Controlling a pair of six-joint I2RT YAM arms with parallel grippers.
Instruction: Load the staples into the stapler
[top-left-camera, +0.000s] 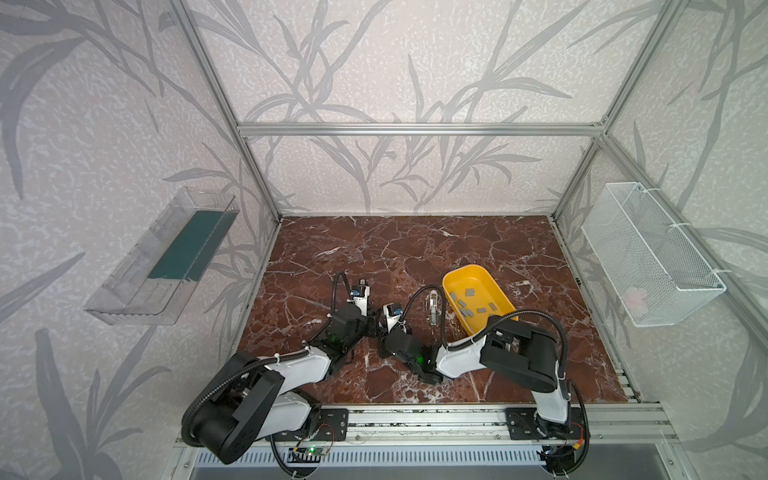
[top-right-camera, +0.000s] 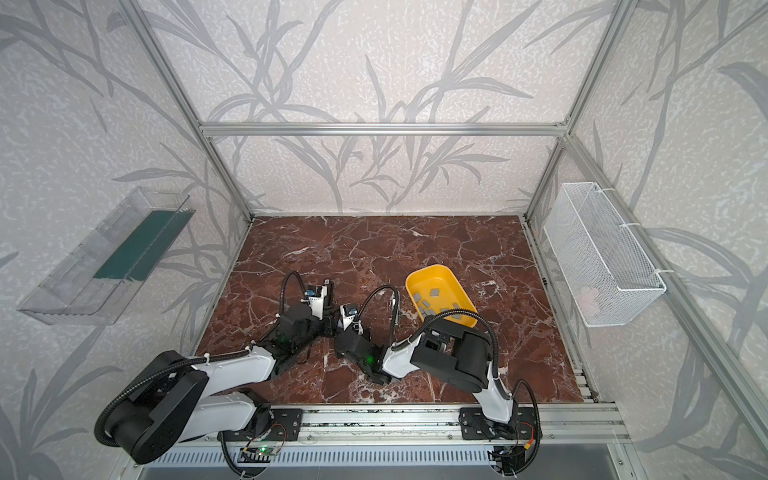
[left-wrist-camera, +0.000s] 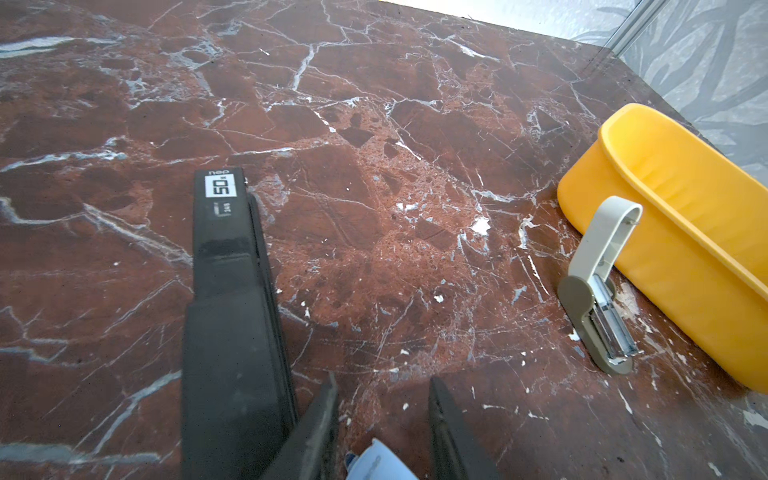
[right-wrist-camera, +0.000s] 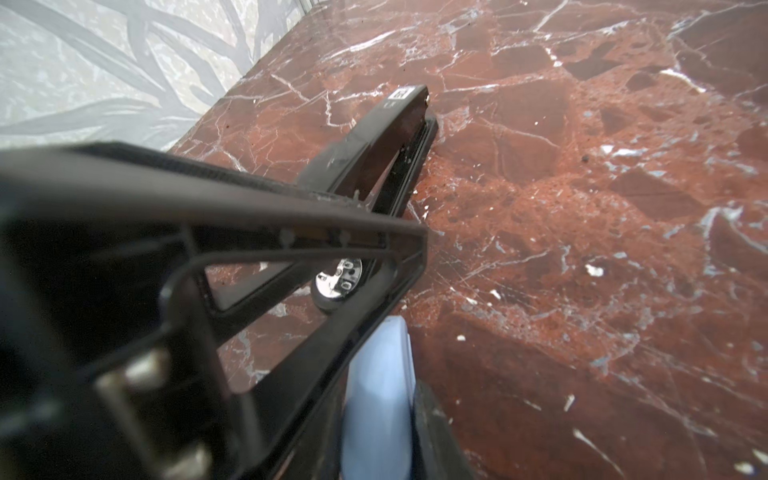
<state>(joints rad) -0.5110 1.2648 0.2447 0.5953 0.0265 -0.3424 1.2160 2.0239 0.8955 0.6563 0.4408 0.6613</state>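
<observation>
A long black stapler (left-wrist-camera: 226, 270) lies on the marble, its white-labelled tip (top-left-camera: 364, 286) pointing to the back. My left gripper (left-wrist-camera: 383, 379) is open just beside it, bare table between the tips and a pale blue-white piece (left-wrist-camera: 380, 459) low between the fingers. My right gripper (right-wrist-camera: 384, 386) faces it from the other side. A similar pale piece (right-wrist-camera: 378, 374) fills its gap, and the left arm's black frame hides one finger. Through that frame shows the stapler's chrome anvil (right-wrist-camera: 338, 278). Grey staples (top-left-camera: 469, 293) lie in the yellow tray (top-left-camera: 461, 268).
A small beige stapler (left-wrist-camera: 598, 291) lies open against the tray's near wall (left-wrist-camera: 665, 249), its metal channel bare. On the left wall hangs a clear shelf (top-left-camera: 137, 282), on the right wall a white wire basket (top-left-camera: 648, 257). Aluminium posts frame the table.
</observation>
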